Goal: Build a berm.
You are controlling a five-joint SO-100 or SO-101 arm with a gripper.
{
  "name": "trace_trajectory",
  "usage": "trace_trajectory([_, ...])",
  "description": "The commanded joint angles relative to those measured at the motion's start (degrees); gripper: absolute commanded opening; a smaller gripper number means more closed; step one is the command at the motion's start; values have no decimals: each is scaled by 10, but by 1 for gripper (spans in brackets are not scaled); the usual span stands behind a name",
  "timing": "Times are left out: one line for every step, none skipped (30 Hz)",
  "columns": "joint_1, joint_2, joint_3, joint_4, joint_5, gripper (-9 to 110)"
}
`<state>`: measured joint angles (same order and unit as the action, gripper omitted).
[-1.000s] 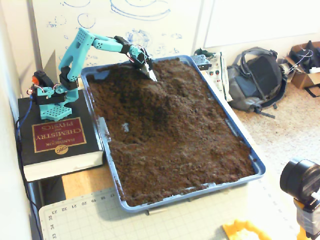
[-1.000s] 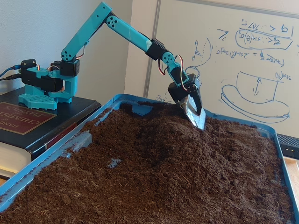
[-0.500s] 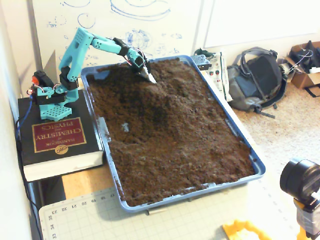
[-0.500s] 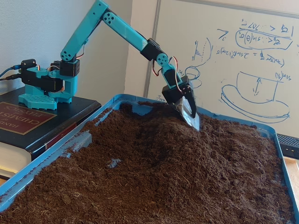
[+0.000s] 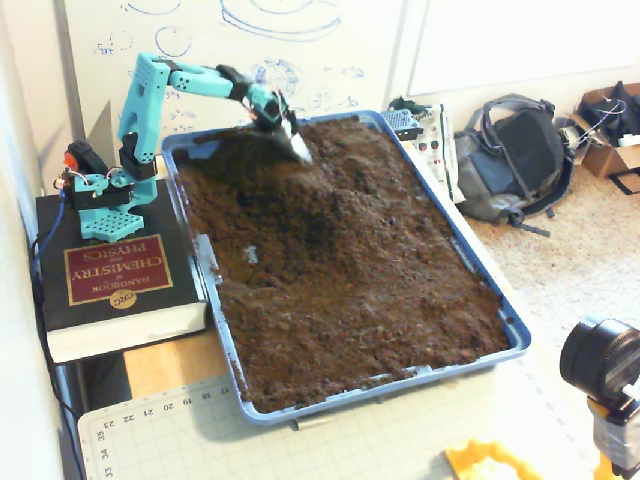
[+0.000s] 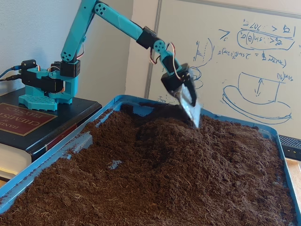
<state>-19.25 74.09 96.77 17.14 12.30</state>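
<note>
The berm (image 6: 164,129) rises at your tray's (image 5: 515,335) far end, about 11 o'clock in the soil, directly under your claw (image 6: 194,115). Whether the claw is spread, you cannot tell. A whiteboard (image 6: 254,61) stands behind; a backpack (image 5: 510,160) lies at 2 o'clock.

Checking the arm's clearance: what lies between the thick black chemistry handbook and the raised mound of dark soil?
The blue tray's wall and flat soil, in both fixed views, separate handbook from mound.
</note>
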Motion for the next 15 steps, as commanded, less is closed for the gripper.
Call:
trace_trajectory([28,83,-94,-4,8,0])
trace_trajectory([42,83,-98,-4,0,0])
trace_trajectory([58,83,-100,-4,-12,0])
trace_trajectory([73,83,-100,-4,-29,0])
trace_trajectory([87,83,-100,-4,-50,0])
trace_trajectory([99,82,-100,-4,-74,0])
trace_trajectory([112,76,-100,-4,-99,0])
trace_trajectory([124,67,-101,-4,-122,0])
trace_trajectory([137,54,-105,-7,-143,0])
trace_trajectory([151,41,-111,-11,-158,0])
trace_trajectory([164,33,-115,-14,-171,0])
trace_trajectory([176,25,-124,-18,-179,0])
trace_trajectory([184,12,-140,-26,-183,0])
trace_trajectory([189,1,-160,-40,-182,0])
trace_trajectory([193,-13,-179,-56,-182,0])
